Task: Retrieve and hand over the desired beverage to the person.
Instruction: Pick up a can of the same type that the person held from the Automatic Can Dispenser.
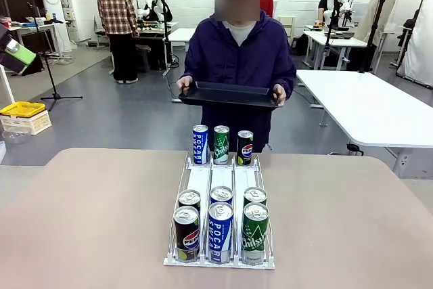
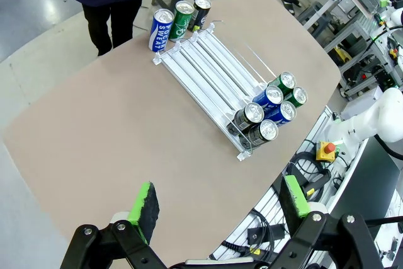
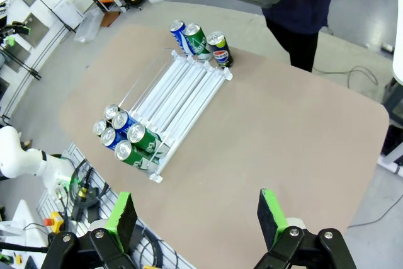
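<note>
A white wire can rack [image 1: 220, 187] lies on the beige table. At its near end stand several cans: a black Pepsi [image 1: 186, 232], a blue Pocari [image 1: 220, 231] and a green Chilsung [image 1: 255, 231] in front, three more behind. At the far end stand a blue can [image 1: 200, 144], a green can [image 1: 221, 144] and a black Pepsi can [image 1: 245, 147]. The person [image 1: 238, 59] in a dark hooded jacket stands beyond the table holding a black tray [image 1: 229, 94] in both hands. My left gripper [image 2: 217, 206] hangs open high above the table. My right gripper [image 3: 195, 213] is open too, empty.
The rack [image 2: 208, 67] runs diagonally in the left wrist view and in the right wrist view [image 3: 179, 96]. A white table [image 1: 365, 103] stands at the right behind the person. Other people work at benches in the background. Bare tabletop [image 1: 88, 214] spreads on both sides of the rack.
</note>
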{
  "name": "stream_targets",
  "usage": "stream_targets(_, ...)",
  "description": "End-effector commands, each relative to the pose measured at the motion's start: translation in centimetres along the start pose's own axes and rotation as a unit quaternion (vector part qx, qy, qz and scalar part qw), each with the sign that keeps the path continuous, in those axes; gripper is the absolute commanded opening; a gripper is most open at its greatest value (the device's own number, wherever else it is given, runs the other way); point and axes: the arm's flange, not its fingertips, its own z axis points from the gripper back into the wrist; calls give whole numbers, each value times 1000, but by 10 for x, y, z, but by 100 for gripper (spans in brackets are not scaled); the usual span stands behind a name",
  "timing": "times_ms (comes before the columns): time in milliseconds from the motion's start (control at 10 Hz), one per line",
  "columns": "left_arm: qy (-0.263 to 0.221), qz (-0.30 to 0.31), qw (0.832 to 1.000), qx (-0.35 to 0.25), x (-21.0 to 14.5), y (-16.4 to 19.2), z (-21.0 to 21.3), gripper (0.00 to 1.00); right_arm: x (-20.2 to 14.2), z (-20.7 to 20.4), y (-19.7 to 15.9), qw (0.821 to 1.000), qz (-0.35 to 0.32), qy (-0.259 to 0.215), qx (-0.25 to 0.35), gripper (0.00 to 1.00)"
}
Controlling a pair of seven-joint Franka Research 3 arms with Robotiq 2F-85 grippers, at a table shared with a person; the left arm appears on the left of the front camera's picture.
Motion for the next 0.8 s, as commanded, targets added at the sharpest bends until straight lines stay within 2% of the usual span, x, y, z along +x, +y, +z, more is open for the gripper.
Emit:
stream_targets(0,-2,-7,1000,-7,1,1,3,100,1,0,-1,1000,2,-3,9,100)
stream_targets(700,-2,-7,1000,-7,1,1,3,100,1,0,-1,1000,2,-3,9,100)
